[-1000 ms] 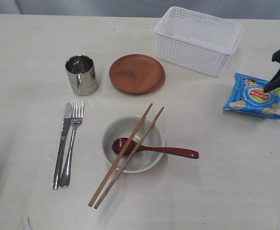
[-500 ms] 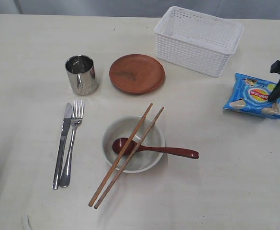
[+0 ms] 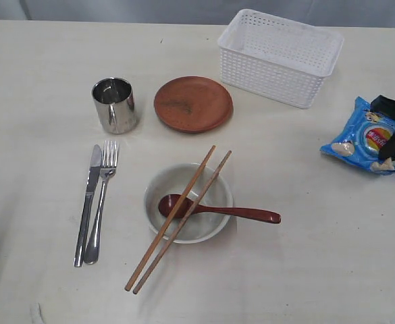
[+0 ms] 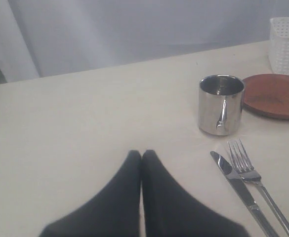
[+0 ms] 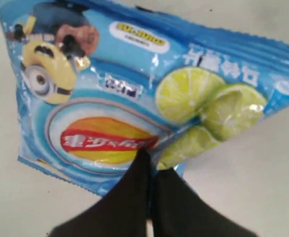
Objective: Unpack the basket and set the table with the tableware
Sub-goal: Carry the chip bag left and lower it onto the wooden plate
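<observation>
The white basket [image 3: 265, 81] stands at the back right of the table [image 3: 42, 54]. Laid out on the table are a steel cup [image 3: 115, 104], a reddish-brown plate [image 3: 193, 103], a knife [image 3: 88, 202] and a fork [image 3: 102, 199]. A white bowl [image 3: 155, 192] holds a dark red spoon [image 3: 244, 214], and two chopsticks [image 3: 173, 223] lie across it. My right gripper [image 5: 151, 160] is shut on the edge of the blue chip bag [image 5: 109, 98] at the right edge of the table. My left gripper [image 4: 142, 154] is shut with nothing in it, held well above the table.
The chip bag [image 3: 362, 138] lies tilted right of the basket, under my right gripper [image 3: 389, 154]. The left wrist view also shows the fork [image 4: 253, 175], the plate [image 4: 272, 96] and a corner of the basket [image 4: 287, 42].
My right gripper has come down onto the chip bag and shut on it. The bag has turned and slid a little to the right. The tableware has not moved.
</observation>
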You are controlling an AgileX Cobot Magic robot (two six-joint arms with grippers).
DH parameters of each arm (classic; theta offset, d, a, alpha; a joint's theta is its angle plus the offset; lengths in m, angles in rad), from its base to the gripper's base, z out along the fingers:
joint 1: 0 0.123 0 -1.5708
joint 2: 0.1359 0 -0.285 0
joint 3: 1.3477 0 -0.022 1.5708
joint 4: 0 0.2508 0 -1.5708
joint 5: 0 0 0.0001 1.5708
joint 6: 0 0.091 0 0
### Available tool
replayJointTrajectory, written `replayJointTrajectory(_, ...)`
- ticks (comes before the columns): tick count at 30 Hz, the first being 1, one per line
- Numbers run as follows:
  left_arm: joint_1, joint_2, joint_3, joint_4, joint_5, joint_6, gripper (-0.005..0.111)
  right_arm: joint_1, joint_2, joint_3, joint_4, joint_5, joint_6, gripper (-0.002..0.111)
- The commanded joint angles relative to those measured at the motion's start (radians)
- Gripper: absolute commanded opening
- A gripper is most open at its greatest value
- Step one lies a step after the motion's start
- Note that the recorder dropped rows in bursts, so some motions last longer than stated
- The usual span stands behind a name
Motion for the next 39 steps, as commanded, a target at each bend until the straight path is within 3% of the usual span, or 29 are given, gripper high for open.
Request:
replayJointTrajectory(1,0.002,-0.003,0.002,-0.001,-0.004,0.0,0.0,0.0,-0.072,-0.004,0.048,0.077,-0.06,0.0)
replayJointTrajectory(5,0.002,-0.003,0.002,-0.001,-0.004,0.0,0.0,0.002,-0.18,-0.041,0.258,0.216,-0.202,0.0)
replayJointTrajectory(7,0.002,-0.003,0.002,-0.001,-0.004,0.0,0.0,0.058,-0.222,-0.083,0.401,0.273,-0.242,0.0)
replayJointTrajectory(9,0.002,-0.003,0.002,-0.001,-0.004,0.0,0.0,0.126,-0.23,-0.112,0.405,0.265,-0.235,0.0)
replayJointTrajectory(15,0.002,-0.003,0.002,-0.001,-0.004,0.0,0.0,0.421,-0.142,-0.251,0.392,0.071,-0.115,0.0)
replayJointTrajectory(21,0.002,-0.003,0.002,-0.001,-0.004,0.0,0.0,0.601,-0.006,-0.397,0.342,-0.088,-0.052,0.0)
replayJointTrajectory(30,0.002,-0.003,0.002,-0.001,-0.004,0.0,0.0,0.676,0.209,-0.574,0.161,0.037,0.077,0.0)
replayJointTrajectory(39,0.002,-0.003,0.002,-0.001,-0.004,0.0,0.0,0.679,0.224,-0.581,0.118,0.053,0.08,0.0)
